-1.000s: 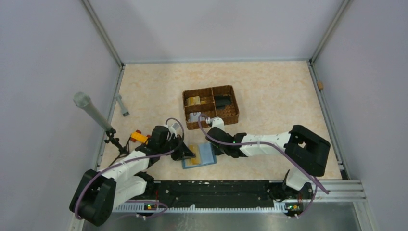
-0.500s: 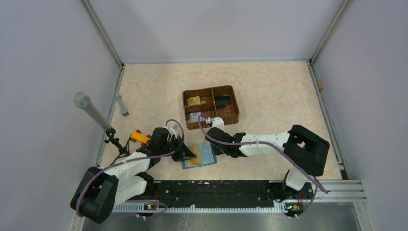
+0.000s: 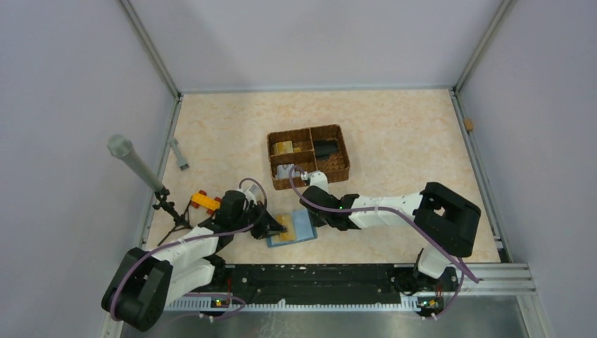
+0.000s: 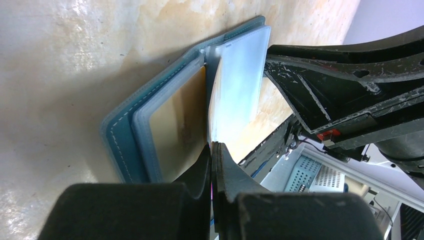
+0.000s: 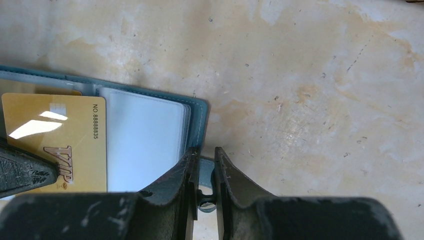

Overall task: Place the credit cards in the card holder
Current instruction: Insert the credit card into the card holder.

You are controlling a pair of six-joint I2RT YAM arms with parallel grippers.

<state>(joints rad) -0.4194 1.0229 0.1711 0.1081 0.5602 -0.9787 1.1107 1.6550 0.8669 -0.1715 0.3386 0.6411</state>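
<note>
The teal card holder [image 3: 303, 224] lies open near the table's front edge, its clear sleeves [image 5: 142, 142] facing up. A gold credit card [image 5: 55, 140] marked VIP rests over its left half. My left gripper [image 4: 212, 146] is shut on that card's edge; in the left wrist view the card runs away from the jaws almost edge-on. Another gold card [image 4: 177, 122] shows through a sleeve. My right gripper [image 5: 203, 152] is shut on the holder's small stud tab [image 5: 205, 167] at its right edge. From above, the left gripper [image 3: 274, 227] and the right gripper [image 3: 315, 220] flank the holder.
A brown wicker basket [image 3: 341, 151] stands just behind, holding a gold card [image 3: 284, 147], a pale card [image 3: 284, 171] and a dark item [image 3: 324, 149]. A yellow-and-red toy block [image 3: 205, 201] and a grey microphone on a stand [image 3: 130, 158] are at the left.
My left arm has stayed in about the same place, the gold card still in its jaws. The right arm and the holder have not visibly moved.
</note>
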